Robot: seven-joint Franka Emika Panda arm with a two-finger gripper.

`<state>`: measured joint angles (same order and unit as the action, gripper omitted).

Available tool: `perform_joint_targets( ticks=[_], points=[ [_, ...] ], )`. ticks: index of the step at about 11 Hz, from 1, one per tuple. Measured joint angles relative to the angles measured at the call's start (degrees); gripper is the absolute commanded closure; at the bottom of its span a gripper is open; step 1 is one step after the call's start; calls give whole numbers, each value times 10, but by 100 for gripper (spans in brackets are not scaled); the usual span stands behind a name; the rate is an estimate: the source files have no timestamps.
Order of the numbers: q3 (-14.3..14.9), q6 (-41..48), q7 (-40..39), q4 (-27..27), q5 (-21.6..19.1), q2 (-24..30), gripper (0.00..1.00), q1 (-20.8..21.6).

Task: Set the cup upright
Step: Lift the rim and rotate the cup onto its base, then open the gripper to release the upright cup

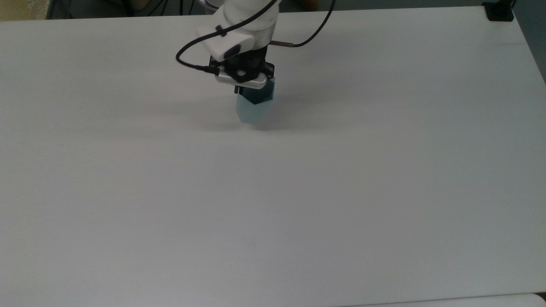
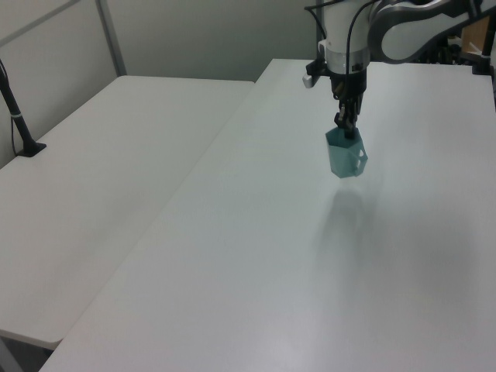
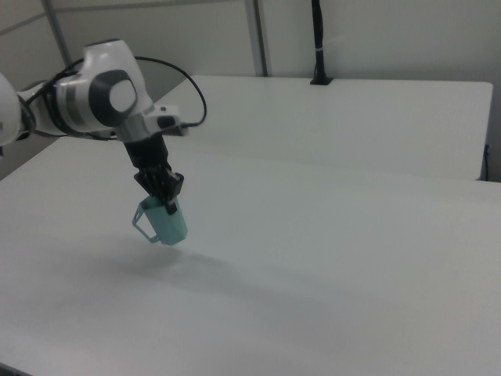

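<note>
The cup (image 1: 254,108) hangs in the air above the white table (image 1: 298,204), mouth up and narrow base down, tipped slightly off vertical. In the left view its shadow lies on the tabletop below and nearer the camera, apart from the base, so the cup (image 2: 344,153) is not touching the surface. Its small side handle (image 2: 361,160) points toward the left view's right; in the right view the handle (image 3: 142,217) juts toward the right view's left.

The end effector (image 1: 251,90) points straight down and is clenched on the cup's rim, one finger inside the mouth and one outside. In the right view the black fingers (image 3: 167,196) pinch the upper edge of the cup (image 3: 163,223).

Above and behind, the white wrist (image 1: 241,25) rises toward the table's far edge, with a black cable (image 1: 187,51) looping beside it.
</note>
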<state>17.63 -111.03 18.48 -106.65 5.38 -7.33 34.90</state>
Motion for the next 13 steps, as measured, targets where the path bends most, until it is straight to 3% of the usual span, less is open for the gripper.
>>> perform_joint_targets(
  ticks=[1, 3, 8, 9, 10, 11, 13],
  points=[
    [0, -7, -15, -11, -34, -1, 100, -18],
    [0, -63, -26, -40, -64, -2, 100, -43],
    [0, -161, -26, -85, -74, -12, 97, -58],
    [0, -161, -25, -85, -75, -12, 66, -59],
    [0, -161, -24, -85, -79, -12, 25, -62],
    [0, -161, -24, -86, -91, -13, 0, -66],
    [0, -155, -25, -86, -97, -13, 0, -69]
  ],
)
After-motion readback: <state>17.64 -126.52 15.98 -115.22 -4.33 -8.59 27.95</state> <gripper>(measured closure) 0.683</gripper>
